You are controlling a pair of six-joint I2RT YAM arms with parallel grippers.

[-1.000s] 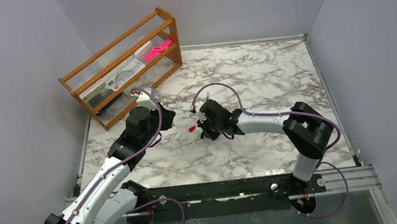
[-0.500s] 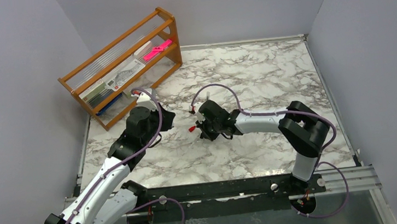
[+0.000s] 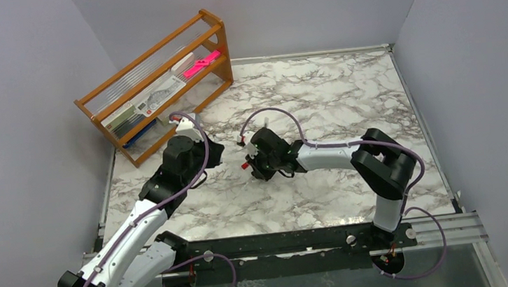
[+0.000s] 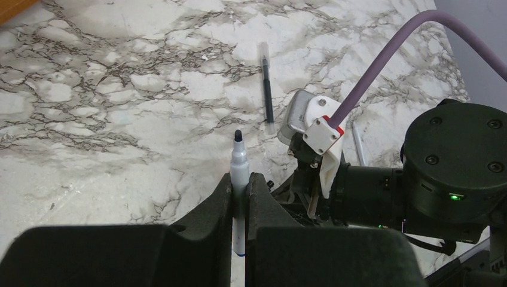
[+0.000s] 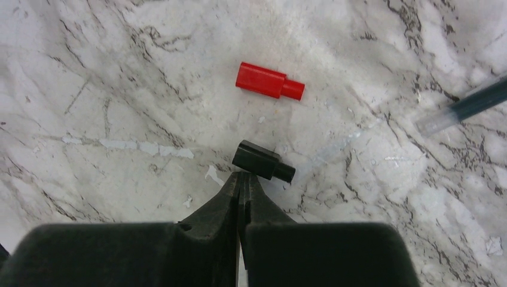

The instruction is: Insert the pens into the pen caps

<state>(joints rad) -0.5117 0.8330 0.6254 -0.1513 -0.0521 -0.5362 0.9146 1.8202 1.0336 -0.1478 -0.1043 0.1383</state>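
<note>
My left gripper (image 4: 240, 178) is shut on a white pen (image 4: 239, 156) whose black tip points away from me; it also shows in the top view (image 3: 217, 151). My right gripper (image 5: 241, 177) is shut and empty, low over the table. Its tips are right against a black pen cap (image 5: 263, 161). A red pen cap (image 5: 269, 81) lies just beyond it and shows in the top view (image 3: 245, 165). A clear-barrelled pen with dark ink (image 4: 266, 89) lies on the marble, also in the right wrist view (image 5: 466, 106). No clear cap is in view.
A wooden rack (image 3: 155, 90) with papers and a flat pink object (image 3: 201, 63) stands at the back left. The right arm's wrist (image 4: 382, 191) sits close to the right of my left gripper. Another pale pen (image 4: 357, 143) lies behind it.
The right gripper has moved a little left and away, towards the caps. The left arm and its pen have stayed put.
</note>
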